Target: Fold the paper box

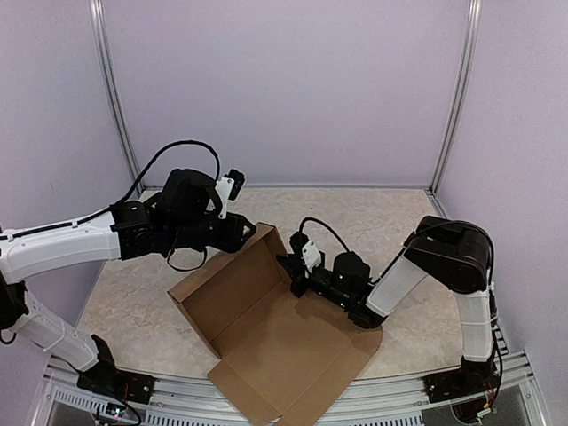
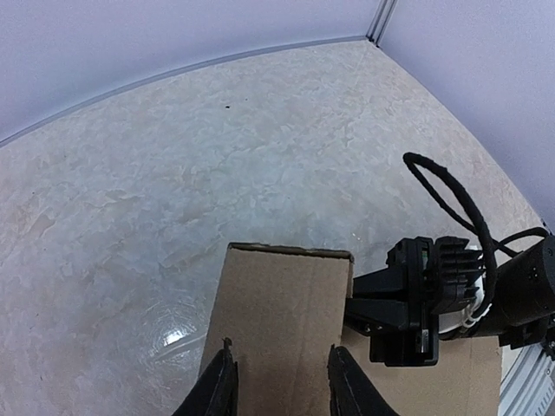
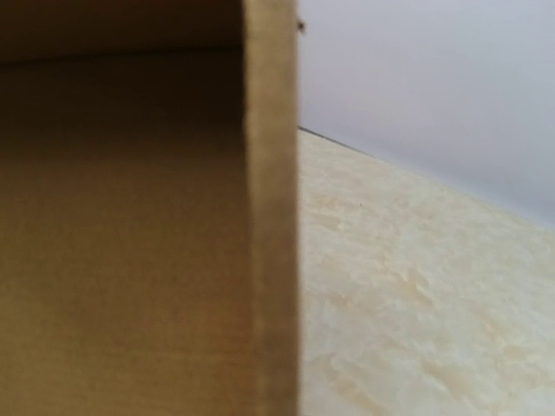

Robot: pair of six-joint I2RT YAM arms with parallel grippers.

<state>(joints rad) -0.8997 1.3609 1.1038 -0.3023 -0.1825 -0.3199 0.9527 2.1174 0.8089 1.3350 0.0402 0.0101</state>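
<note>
Left gripper: I find the jaws partly open, with a plain gap between the two dark fingers. Both tips sit in front of the face of a raised cardboard panel, inside its two side edges. I see no pinch on it and cannot tell whether the tips touch the face.

Right gripper: closed. Its own fingers do not show in the right wrist view, which is filled on the left by blurred cardboard at very close range. I cannot tell whether cardboard is caught between the fingers. In the top view its nose meets the right edge of the same raised panel, and the left wrist view shows its black body just beside that edge.

The paper box: plain brown and unprinted, lying near the front centre of the table between the two arms. The wide sheet lies flat toward the near edge, and one corner overhangs the front rail. The far side stands up as a wall, with the raised panel at its far right corner.

A black cable loops above the right gripper. Pale lilac walls enclose the beige table.
</note>
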